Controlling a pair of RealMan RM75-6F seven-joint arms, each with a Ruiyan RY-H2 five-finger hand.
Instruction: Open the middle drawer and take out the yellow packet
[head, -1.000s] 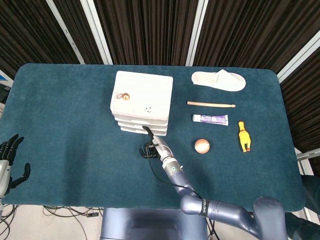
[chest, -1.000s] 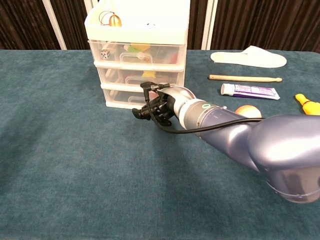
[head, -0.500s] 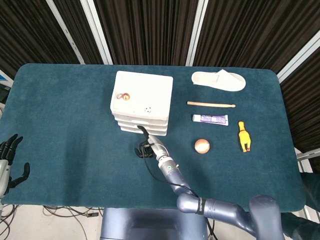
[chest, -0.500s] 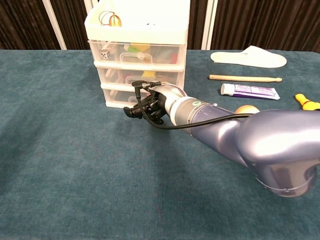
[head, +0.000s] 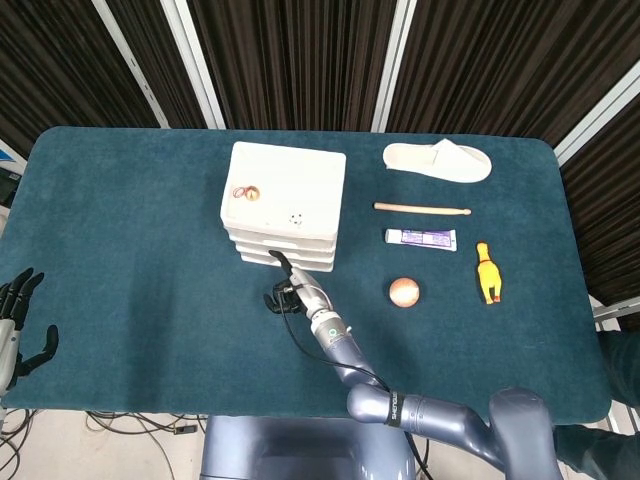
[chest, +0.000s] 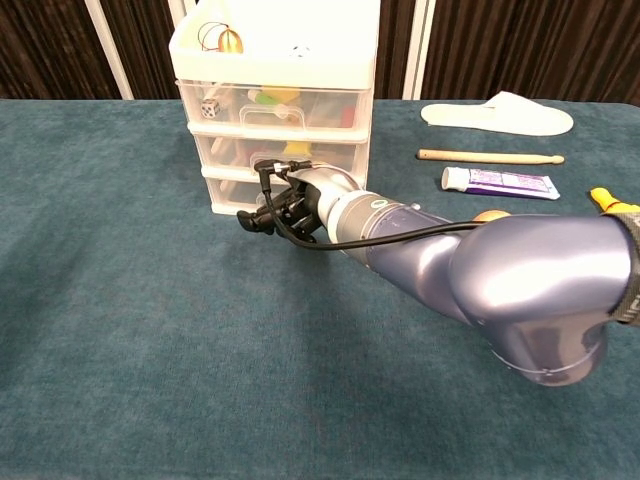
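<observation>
My right hand (chest: 278, 205) sits low at the front of the drawer unit (head: 283, 203), just left of centre in the head view, fingers curled in and empty as far as I can tell; whether a fingertip touches a handle I cannot tell. The middle drawer (chest: 282, 152) is shut, and the yellow packet (chest: 297, 150) shows through its clear front. My left hand (head: 17, 330) hangs open at the lower left edge of the frame, well away. The risk I see: my hand looks level with the bottom drawer, so I may hook the wrong handle, or drag the light unit toward me instead of sliding a drawer. There is open cloth in front and to the left; the ball (head: 404, 291) and tube (head: 421, 238) lie to the right, apart from my arm.
</observation>
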